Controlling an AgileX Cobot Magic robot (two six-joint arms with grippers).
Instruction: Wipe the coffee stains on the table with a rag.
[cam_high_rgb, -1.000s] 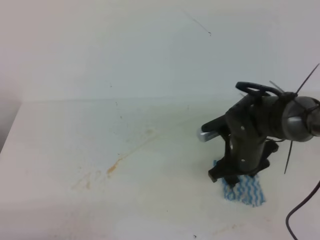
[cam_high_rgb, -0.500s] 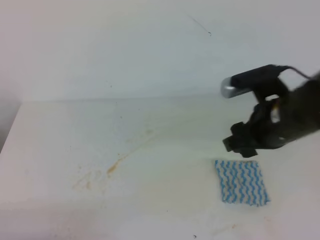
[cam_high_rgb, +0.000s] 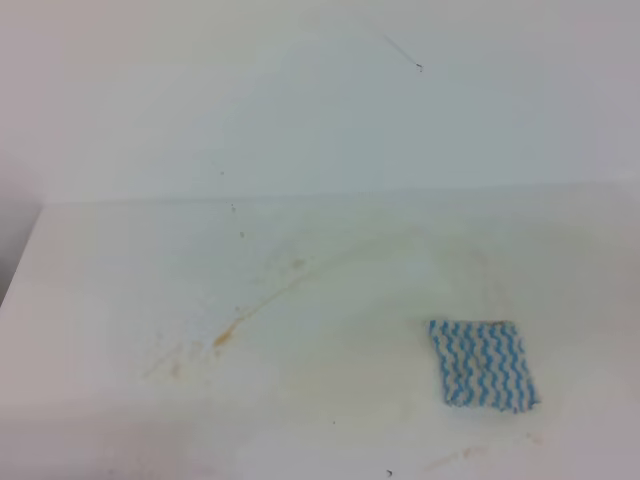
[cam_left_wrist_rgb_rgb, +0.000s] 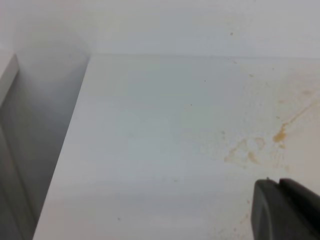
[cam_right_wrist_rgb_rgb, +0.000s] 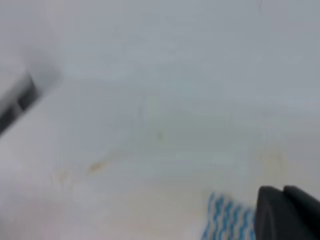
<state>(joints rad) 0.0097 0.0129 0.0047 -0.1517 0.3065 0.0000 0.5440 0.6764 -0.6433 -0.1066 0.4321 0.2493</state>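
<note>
A: Where is the rag (cam_high_rgb: 483, 364)?

B: Flat on the white worktop (cam_high_rgb: 120, 280), right of the middle and toward the near edge in the high view — a small square with blue and white wavy stripes, nothing touching it. The right wrist view catches only a corner of it, at the bottom of the frame, blurred.

A: And the coffee stains (cam_high_rgb: 224, 338)?

B: Well to the left of the rag. There is a small orange-brown blot with a thin tan streak running up and to the right from it, and fainter smears and specks to its lower left. Pale tan traces also show near the front edge, below the rag. The left wrist view shows the same blot and specks at its right side.

A: The arms?

B: Neither appears in the high view. Each wrist camera shows only a dark piece of its own gripper in the lower right corner — the left gripper (cam_left_wrist_rgb_rgb: 286, 210) above bare worktop, the right gripper (cam_right_wrist_rgb_rgb: 287, 212) just beside the rag's corner.

A: Jaws wide or narrow?

B: I cannot tell for either; the fingertips are out of frame.
</note>
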